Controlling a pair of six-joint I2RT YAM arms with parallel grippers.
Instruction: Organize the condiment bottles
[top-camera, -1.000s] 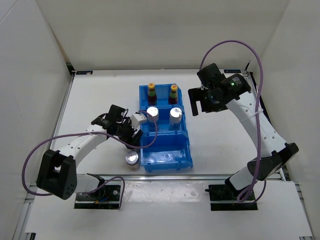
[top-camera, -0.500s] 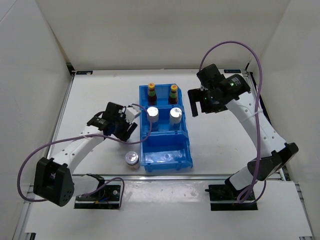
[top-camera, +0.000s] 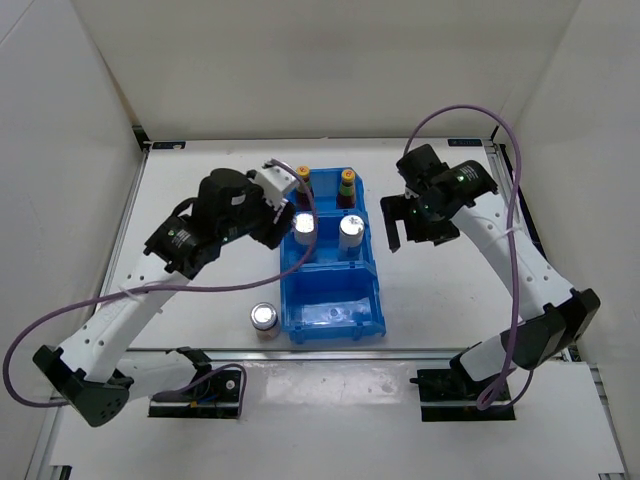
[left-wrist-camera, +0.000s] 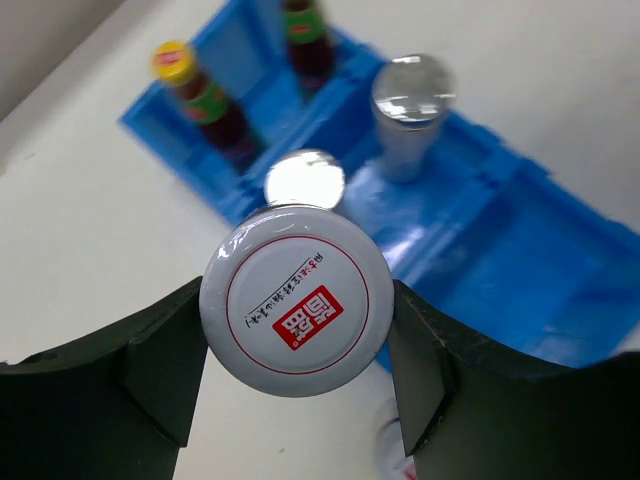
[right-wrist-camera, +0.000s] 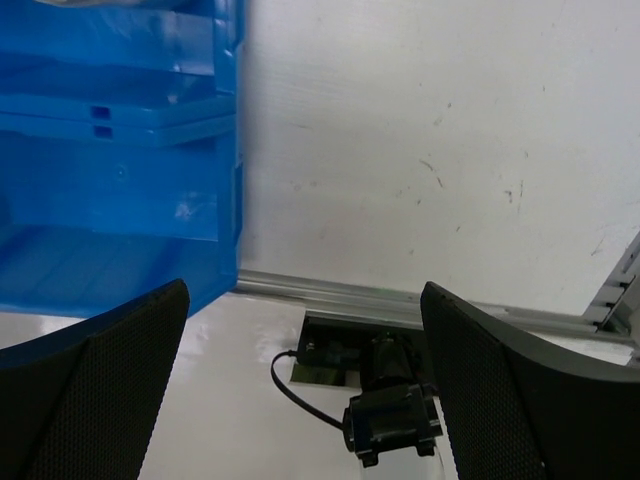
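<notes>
The two small dark sauce bottles with yellow-orange caps stood upright side by side in the far compartment of the blue plastic bin (top-camera: 335, 333) — the left bottle (top-camera: 302, 174) against that compartment's left wall, the right bottle (top-camera: 347, 182) near its right wall. In the middle compartment, one in front of each bottle, stood two silver-topped cans (top-camera: 350, 228), also upright. A third silver-topped can (top-camera: 263, 317) stood on the white surface (top-camera: 430, 290), just outside the bin's near left corner.

Above the bin's far left corner the left tool (top-camera: 272, 188) hung in the air, gripping a white-bottomed metal can (left-wrist-camera: 297, 315) with a red mark on its base — one dark finger pressed to either side. Off to the bin's right, well apart from it, the right tool (right-wrist-camera: 305, 290) hovered with its fingers spread wide and nothing between them.
</notes>
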